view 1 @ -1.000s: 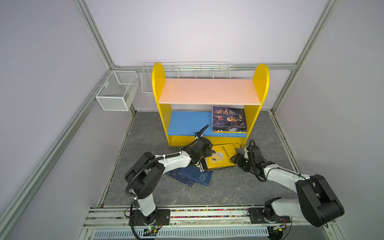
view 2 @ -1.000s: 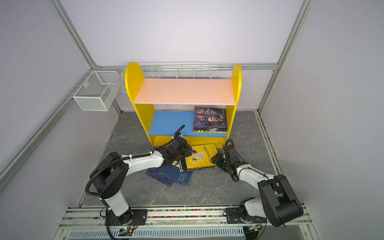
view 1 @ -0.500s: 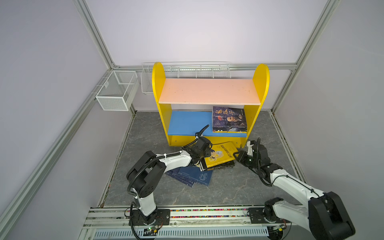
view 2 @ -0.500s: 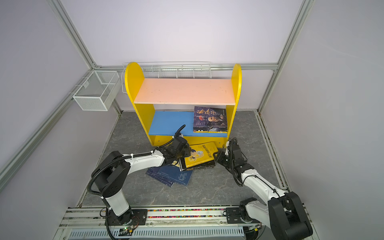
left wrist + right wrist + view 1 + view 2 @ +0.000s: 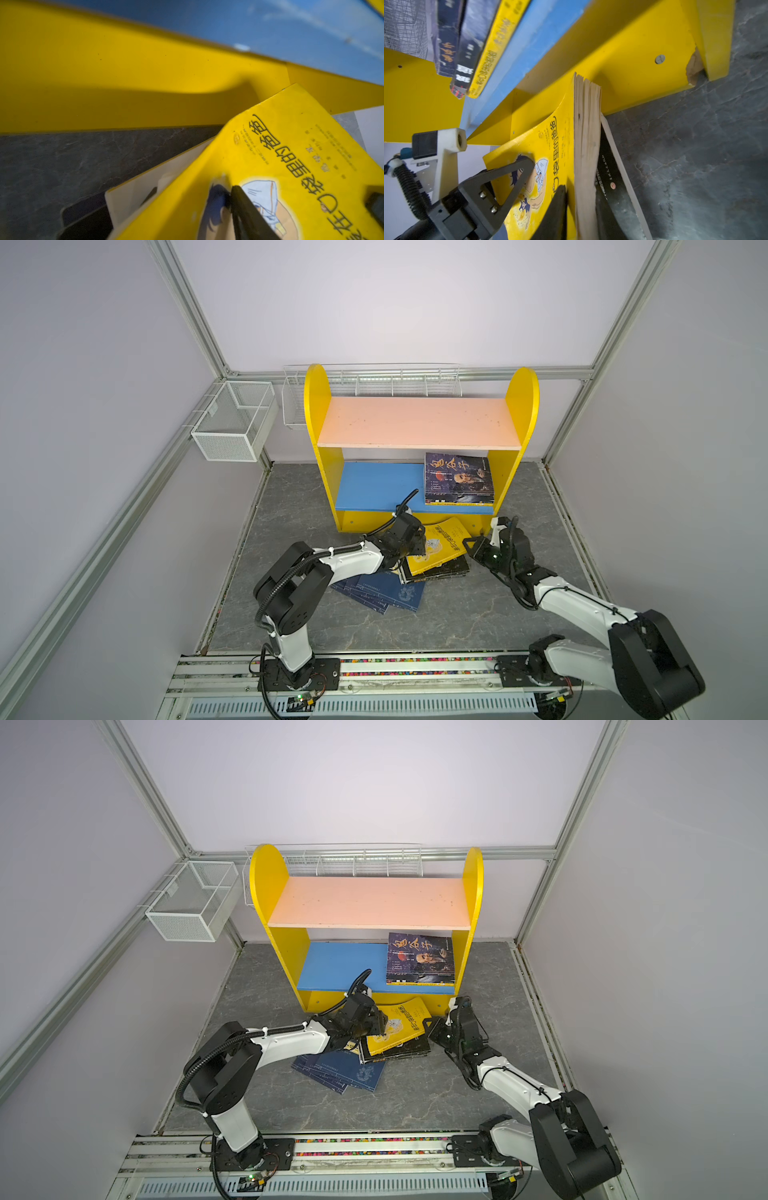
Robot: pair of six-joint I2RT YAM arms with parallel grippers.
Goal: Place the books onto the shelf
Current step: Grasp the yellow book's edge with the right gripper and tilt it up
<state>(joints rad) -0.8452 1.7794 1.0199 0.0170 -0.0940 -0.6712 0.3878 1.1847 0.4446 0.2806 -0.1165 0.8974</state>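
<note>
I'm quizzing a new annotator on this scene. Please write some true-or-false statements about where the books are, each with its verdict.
1. The pink board holds no books. True.
2. A stack of books lies on the blue board. True.
3. The yellow book is on the shelf. False: it rests on dark books on the floor in front of the shelf.
4. The navy books are in the wire basket. False: they lie on the floor.
5. The right gripper is at the yellow book's edge. True.
</note>
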